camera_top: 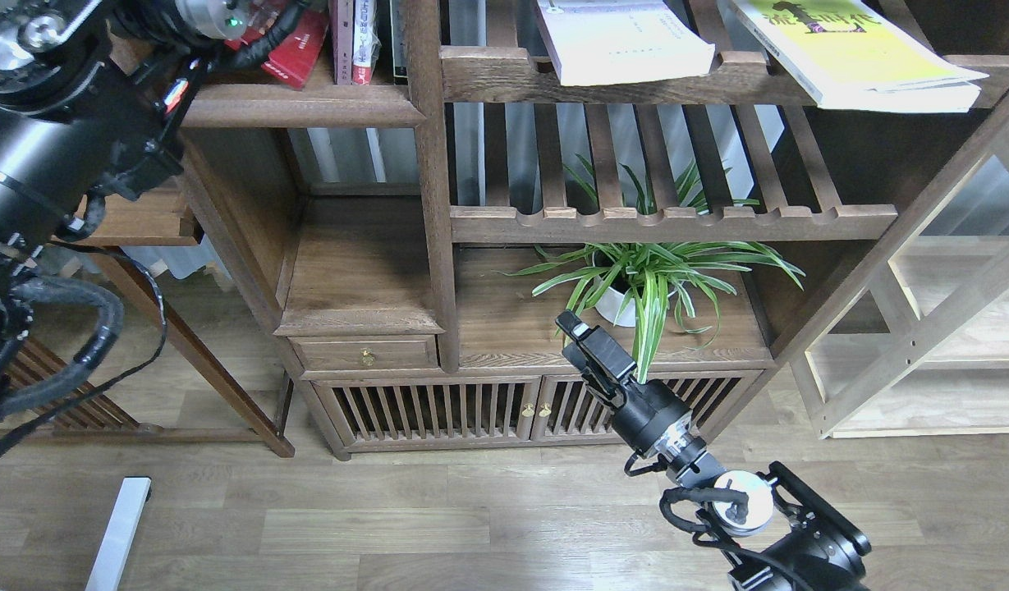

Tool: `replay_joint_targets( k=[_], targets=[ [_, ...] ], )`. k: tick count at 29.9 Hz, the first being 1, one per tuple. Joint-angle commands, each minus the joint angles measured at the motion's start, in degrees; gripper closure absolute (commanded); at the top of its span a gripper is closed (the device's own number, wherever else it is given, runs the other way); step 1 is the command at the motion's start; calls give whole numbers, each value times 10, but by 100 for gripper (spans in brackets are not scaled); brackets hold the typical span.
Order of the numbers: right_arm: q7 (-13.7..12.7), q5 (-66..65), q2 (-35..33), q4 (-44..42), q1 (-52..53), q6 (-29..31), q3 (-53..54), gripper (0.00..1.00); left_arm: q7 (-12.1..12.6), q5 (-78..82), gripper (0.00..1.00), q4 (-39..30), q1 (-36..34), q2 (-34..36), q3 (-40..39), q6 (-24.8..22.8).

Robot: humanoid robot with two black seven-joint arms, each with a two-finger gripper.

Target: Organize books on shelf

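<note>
Red book (295, 51): lying tilted on the shelf (307, 105) near its left end, beside the upright spines; left gripper (262, 25) at it, fingers hidden, state cannot be told. Advice: square it against the spines before release. Right gripper (576, 332): fingers together, empty, well below. White book (627, 41) and yellow book (865, 53): on the slatted rack, overhanging its front rail.

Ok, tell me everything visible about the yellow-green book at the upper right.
The yellow-green book is a large thin paperback lying flat, cover up, on the slatted rack at the upper right. Its cover fades from yellow-green to pale yellow, with black title marks near the frame's top edge. White page edges show along the front. One corner juts past the rack's front rail. The frame cuts off its far end. Neither pincer touches it.
</note>
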Motion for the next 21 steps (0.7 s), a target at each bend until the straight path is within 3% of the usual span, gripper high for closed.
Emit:
replay_joint_targets(
  k=[1,12,16,21],
  targets=[
    [0,-1,1,0,3,0,0,2,1,0,42,-18,1,20,-7,0],
    [2,0,8,-3,6,0,6,1,-4,-29,4,-92,29,84,-34,-11],
    [2,1,10,-2,10,0,6,1,-18,-46,1,-122,46,104,-34,-37],
    [1,0,12,-2,14,0,6,1,-37,-57,1,-137,67,133,-51,-108]
  ],
)
